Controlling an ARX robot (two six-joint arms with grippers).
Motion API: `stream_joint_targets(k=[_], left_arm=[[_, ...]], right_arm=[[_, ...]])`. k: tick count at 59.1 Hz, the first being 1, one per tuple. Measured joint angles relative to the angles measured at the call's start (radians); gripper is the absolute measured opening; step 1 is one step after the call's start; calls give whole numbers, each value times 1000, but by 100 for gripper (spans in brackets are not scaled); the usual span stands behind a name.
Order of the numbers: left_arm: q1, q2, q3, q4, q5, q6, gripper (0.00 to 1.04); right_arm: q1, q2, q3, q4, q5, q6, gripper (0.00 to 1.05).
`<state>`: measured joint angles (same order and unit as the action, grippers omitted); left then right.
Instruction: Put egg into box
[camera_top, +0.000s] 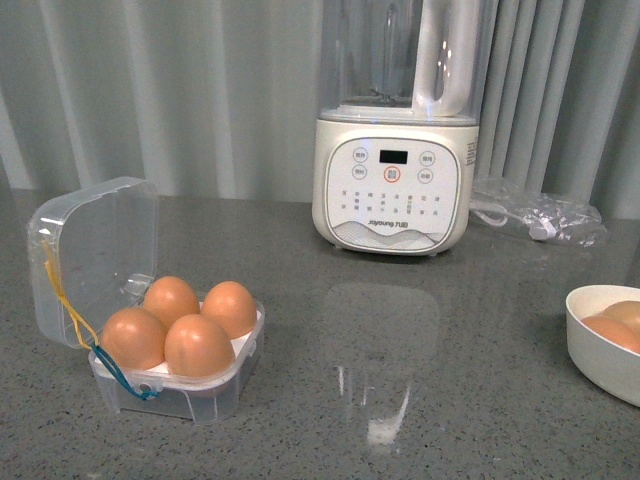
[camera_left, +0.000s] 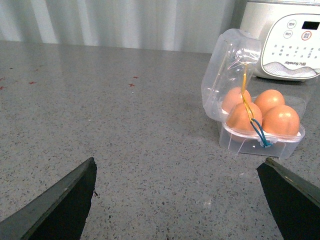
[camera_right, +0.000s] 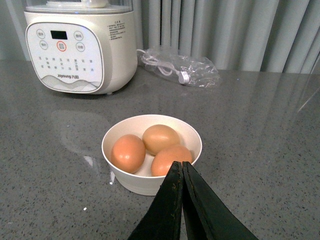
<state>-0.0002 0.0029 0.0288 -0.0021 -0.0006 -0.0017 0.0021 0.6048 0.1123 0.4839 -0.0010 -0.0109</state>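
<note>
Left on the counter (camera_top: 420, 330), the egg (camera_top: 198, 345) sits in the box (camera_top: 190, 398) — all four holes full, lid (camera_top: 95, 240) open. Left gripper (camera_left: 178, 167) spread; right gripper (camera_right: 181, 167) pressed together, empty, near the bowl (camera_right: 127, 181). Another egg would find no hole and could roll off.

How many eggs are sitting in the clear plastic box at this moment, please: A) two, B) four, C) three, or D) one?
B: in the front and left wrist views, every one of the four holes in the open box holds one of the brown eggs.
</note>
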Motion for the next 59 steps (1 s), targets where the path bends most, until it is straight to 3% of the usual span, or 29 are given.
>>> stream_joint_targets(k=[59], left_arm=[[0, 0, 0, 0, 0, 0, 98]], right_arm=[[0, -365, -108, -241, 0, 0, 3]])
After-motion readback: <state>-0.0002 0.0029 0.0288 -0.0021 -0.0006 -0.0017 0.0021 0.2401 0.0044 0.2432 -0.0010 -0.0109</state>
